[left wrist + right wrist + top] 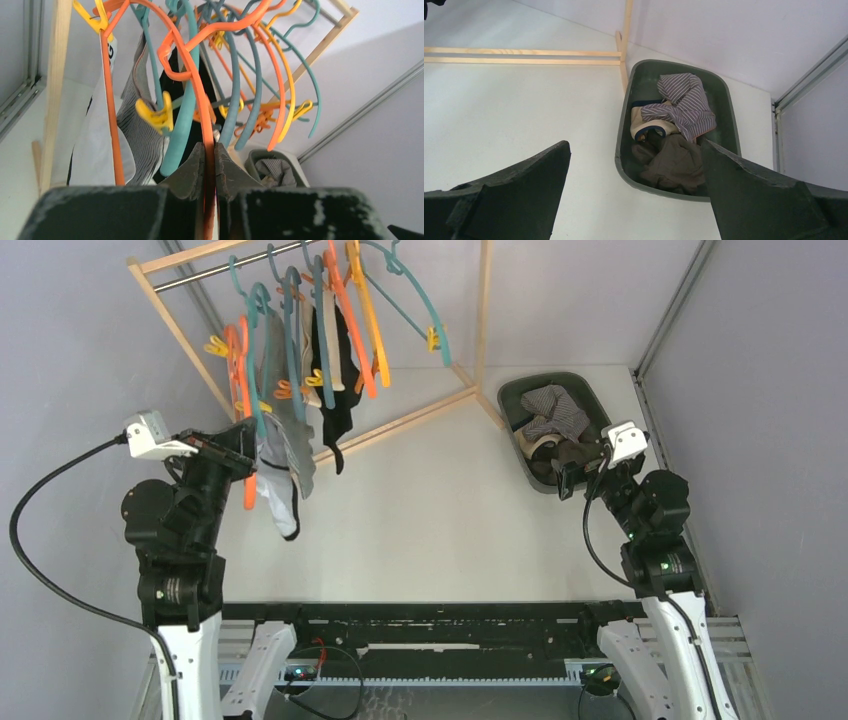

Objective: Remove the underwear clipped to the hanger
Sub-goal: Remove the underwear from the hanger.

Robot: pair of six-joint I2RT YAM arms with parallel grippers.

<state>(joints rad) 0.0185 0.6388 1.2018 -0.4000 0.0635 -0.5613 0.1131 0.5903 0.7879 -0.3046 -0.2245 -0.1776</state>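
From above: a wooden rack (178,332) stands at the far left corner of a white counter (440,510). Teal and orange hangers (330,315) crowd its rail. The underwear (278,480) hangs clipped low at the rack's left end: a white piece with black trim lowest, grey cloth just above it and a black piece beside it to the right. The left tool (243,448) is at this bunch, close to the left wall, pinching an orange hanger (248,485). Bare counter spreads wide between the rack and a dark bin (512,400) at the far right, which sits near the right wall. The right tool (572,480) hovers over the bin's near edge.

Left wrist view: the two fingers are closed narrow on the orange hanger's thin bar. White and grey cloth hang just left of it, black cloth behind, and a yellow clip (157,114) bites the grey edge. Hanger hooks tangle overhead.

Right wrist view: the fingers are spread wide and hold nothing. They frame the bin's near rim, with a striped cloth (684,102) and a brown cloth (674,162) heaped inside. The rack's base bars meet just beyond the bin's far left rim, with bare counter on the left
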